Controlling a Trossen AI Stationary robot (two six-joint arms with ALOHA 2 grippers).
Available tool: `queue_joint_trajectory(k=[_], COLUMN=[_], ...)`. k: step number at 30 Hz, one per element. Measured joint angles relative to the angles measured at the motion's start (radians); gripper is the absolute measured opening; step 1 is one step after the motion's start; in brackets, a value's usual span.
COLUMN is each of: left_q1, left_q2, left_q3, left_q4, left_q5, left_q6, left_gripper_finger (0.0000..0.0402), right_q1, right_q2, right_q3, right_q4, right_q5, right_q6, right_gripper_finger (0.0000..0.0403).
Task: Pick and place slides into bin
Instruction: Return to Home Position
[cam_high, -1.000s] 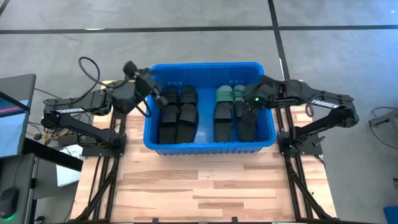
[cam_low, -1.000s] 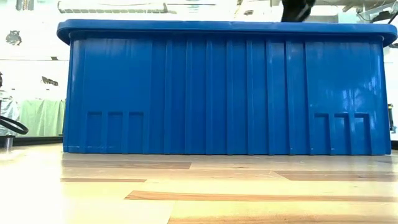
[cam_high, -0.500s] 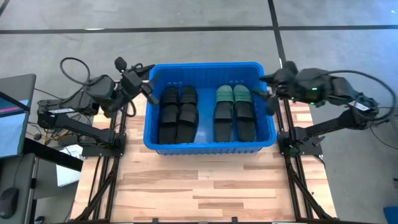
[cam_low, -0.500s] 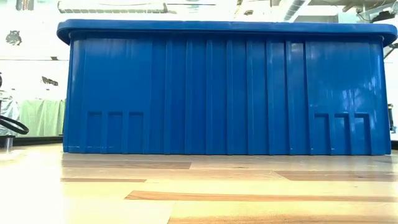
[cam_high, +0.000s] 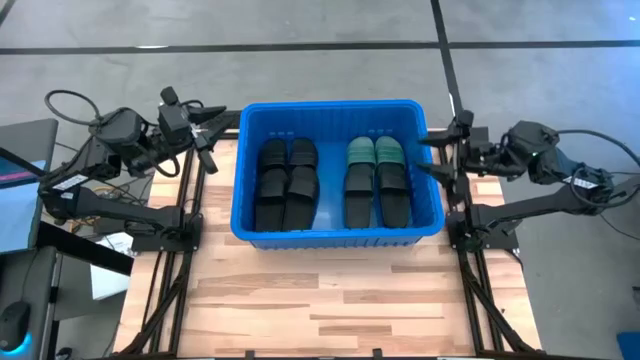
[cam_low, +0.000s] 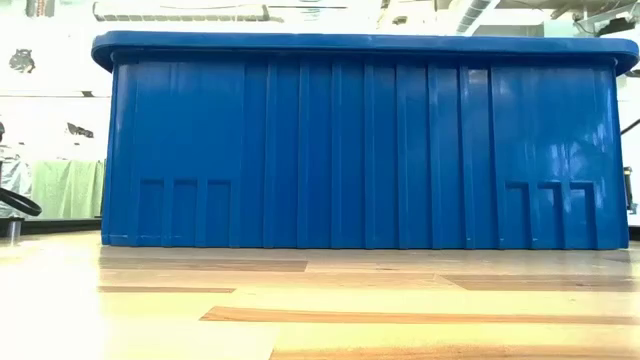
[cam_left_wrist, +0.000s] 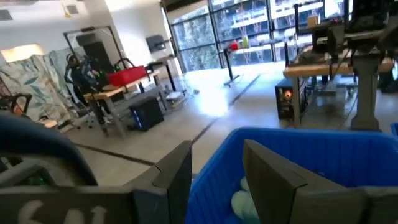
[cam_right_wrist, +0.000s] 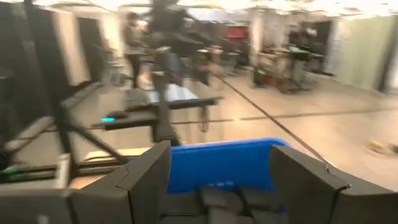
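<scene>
While the slides (cam_high: 303, 182) lie in the bin (cam_high: 238, 205) exactly as they did a second ago, both arms have pulled back from it. The left gripper (cam_high: 218, 138), which then reached over the left rim, now hangs left of the bin and apart from it, by the table's far left corner. Its fingers (cam_left_wrist: 176, 177) are spread and hold nothing. The right gripper (cam_high: 430, 156), which a second ago was over the right-hand slides, has drawn back to the right rim. Its fingers (cam_right_wrist: 148, 180) are likewise wide apart and hold nothing.

Four slides cover the bin's floor in one row. Two black slides (cam_high: 272, 188) fill the left half. In the right half the two slides (cam_high: 374, 152) are teal at the far end and black nearer. All look like matte rubber, with rounded outlines and a wide strap across each.

The bin is glossy blue plastic, rectangular, with a thick rolled rim. In the low view its near wall carries vertical ribs, with small recessed panels low at each end. It rests on a table (cam_high: 320, 300) of pale wooden strips joined lengthwise. The gripper fingers are dark, flat and blunt-ended.
</scene>
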Motion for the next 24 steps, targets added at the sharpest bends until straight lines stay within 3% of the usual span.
queue_joint_trajectory(k=[8, 15, 19, 24], left_q1=[0.0, 0.0, 0.0, 0.0], left_q2=[-0.035, -0.145, -0.205, -0.295], left_q3=[-0.026, -0.187, -0.281, -0.375], left_q4=[-0.075, 0.037, 0.117, 0.151], left_q5=[0.086, 0.181, 0.258, 0.281], left_q6=[-0.026, -0.071, -0.091, -0.122], left_gripper_finger=[0.0133, 0.0133, 0.0133, 0.0133], right_q1=[0.0, 0.0, 0.0, 0.0], right_q2=[-0.105, -0.237, -0.263, -0.273], right_q3=[-0.132, -0.233, -0.255, -0.262], right_q4=[0.034, 0.071, 0.071, 0.066], right_q5=[-0.037, -0.028, -0.028, -0.028], right_q6=[0.045, 0.097, 0.115, 0.111], right_gripper_finger=[0.0256, 0.0256, 0.0256, 0.0256])
